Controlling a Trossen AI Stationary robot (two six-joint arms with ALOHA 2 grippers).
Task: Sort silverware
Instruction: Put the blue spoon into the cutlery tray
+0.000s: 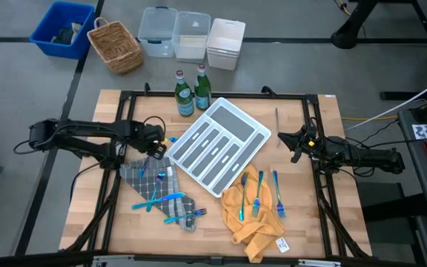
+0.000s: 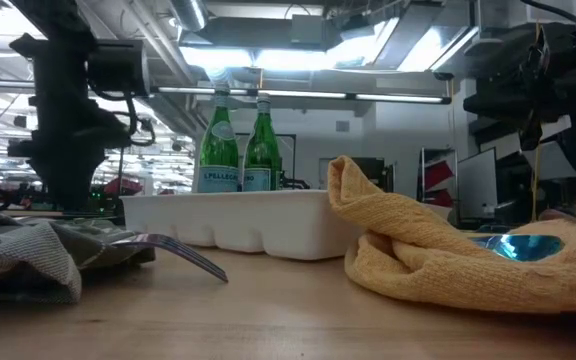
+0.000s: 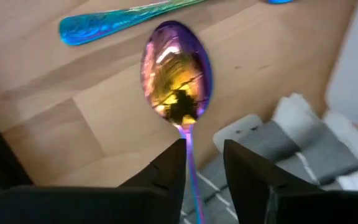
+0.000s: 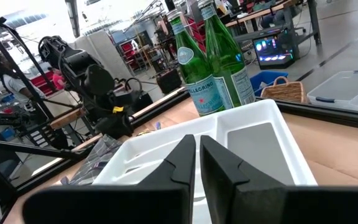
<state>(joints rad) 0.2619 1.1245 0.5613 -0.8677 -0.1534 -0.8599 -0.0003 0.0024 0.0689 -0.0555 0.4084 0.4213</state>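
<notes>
While its fingers are partly open over the handle of an iridescent spoon (image 3: 178, 81), the left gripper (image 1: 156, 145) hangs beside the white tray (image 1: 262, 138), apparently to carry it there. Remaining silverware (image 1: 260, 194) lies on cloths and bare table; the right gripper (image 1: 293, 144) waits nearly closed, empty.

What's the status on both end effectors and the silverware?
Left end effector partly open over iridescent spoon, beside the white tray. Right end effector shut, empty, at tray's far side. Remaining utensils on grey cloth, yellow cloth and bare table. Nothing blocking.

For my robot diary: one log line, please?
left gripper: partly open over shiny purple-gold spoon, near white divided tray | right gripper: shut, empty, waiting by tray
</notes>
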